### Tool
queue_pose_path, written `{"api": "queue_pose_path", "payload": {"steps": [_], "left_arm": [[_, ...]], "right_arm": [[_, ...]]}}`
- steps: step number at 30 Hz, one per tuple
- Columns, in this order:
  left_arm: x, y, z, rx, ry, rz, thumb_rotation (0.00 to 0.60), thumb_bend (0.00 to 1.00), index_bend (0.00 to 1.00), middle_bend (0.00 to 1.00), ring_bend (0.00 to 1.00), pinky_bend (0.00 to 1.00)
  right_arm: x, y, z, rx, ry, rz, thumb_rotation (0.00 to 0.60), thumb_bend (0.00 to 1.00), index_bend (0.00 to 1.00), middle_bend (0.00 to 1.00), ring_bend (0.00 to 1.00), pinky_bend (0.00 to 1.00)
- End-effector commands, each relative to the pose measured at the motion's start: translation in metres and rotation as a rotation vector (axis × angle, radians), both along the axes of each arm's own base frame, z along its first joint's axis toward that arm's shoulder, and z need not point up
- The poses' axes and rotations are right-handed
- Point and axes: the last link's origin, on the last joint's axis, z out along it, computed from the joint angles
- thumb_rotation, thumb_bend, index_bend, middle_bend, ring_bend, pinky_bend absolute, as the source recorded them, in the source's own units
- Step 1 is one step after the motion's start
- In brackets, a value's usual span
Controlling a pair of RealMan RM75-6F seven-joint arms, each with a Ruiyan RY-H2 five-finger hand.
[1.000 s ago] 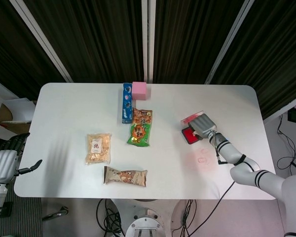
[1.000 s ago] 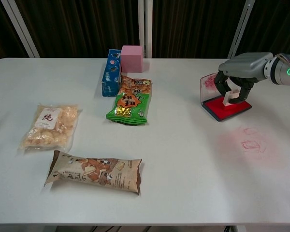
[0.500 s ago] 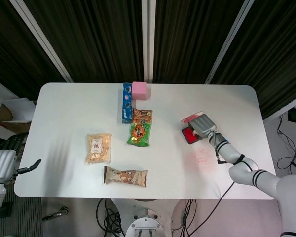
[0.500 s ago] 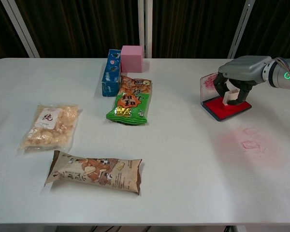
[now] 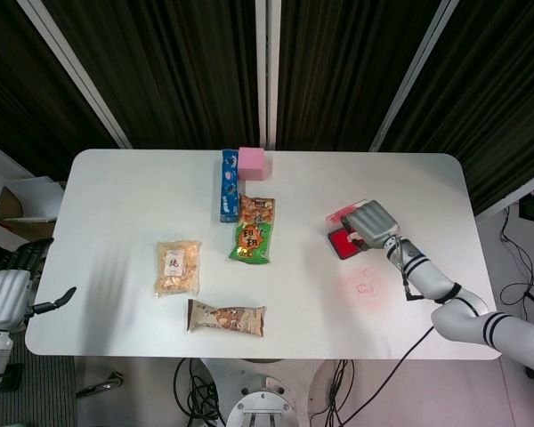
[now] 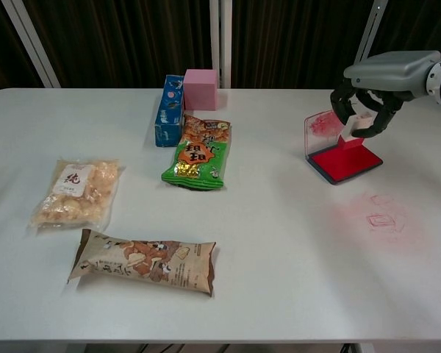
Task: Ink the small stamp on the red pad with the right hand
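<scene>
The right hand (image 6: 369,103) is pinching the small stamp (image 6: 352,133) between its fingertips, holding it just above the red pad (image 6: 347,161), whose clear lid (image 6: 320,127) is standing open at the pad's 10 o'clock. The left hand (image 5: 9,289) is idling with fingers apart, off the table's (image 6: 279,257) 8 o'clock corner.
</scene>
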Motion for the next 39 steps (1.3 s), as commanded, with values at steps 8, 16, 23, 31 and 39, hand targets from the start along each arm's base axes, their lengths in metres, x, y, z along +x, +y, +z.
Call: {"api": "queue_pose_path", "payload": {"steps": [8, 16, 23, 31, 39], "left_arm": [[0.0, -0.004, -0.002, 0.0, -0.009, -0.005, 0.307, 0.17, 0.11, 0.13, 0.12, 0.21], [0.0, -0.007, -0.001, 0.001, -0.011, -0.013, 0.31, 0.17, 0.11, 0.13, 0.12, 0.21], [0.0, -0.009, 0.002, 0.013, -0.007, -0.01, 0.308, 0.17, 0.11, 0.13, 0.12, 0.21], [-0.002, -0.009, 0.004, 0.019, -0.006, -0.007, 0.308, 0.17, 0.11, 0.13, 0.12, 0.21], [-0.003, -0.009, 0.005, 0.021, -0.007, -0.003, 0.31, 0.17, 0.11, 0.13, 0.12, 0.21]], "right_arm": [[-0.042, 0.061, 0.017, 0.062, 0.019, -0.113, 0.6, 0.3, 0.68, 0.6, 0.72, 0.92], [-0.073, 0.093, 0.001, 0.076, -0.017, -0.135, 0.6, 0.29, 0.68, 0.59, 0.72, 0.92], [-0.079, 0.1, -0.01, 0.084, -0.026, -0.094, 0.6, 0.29, 0.66, 0.58, 0.72, 0.92], [-0.077, 0.098, -0.017, 0.085, -0.025, -0.08, 0.6, 0.28, 0.63, 0.56, 0.72, 0.92], [-0.078, 0.096, -0.018, 0.092, -0.007, -0.095, 0.6, 0.27, 0.55, 0.5, 0.71, 0.92]]}}
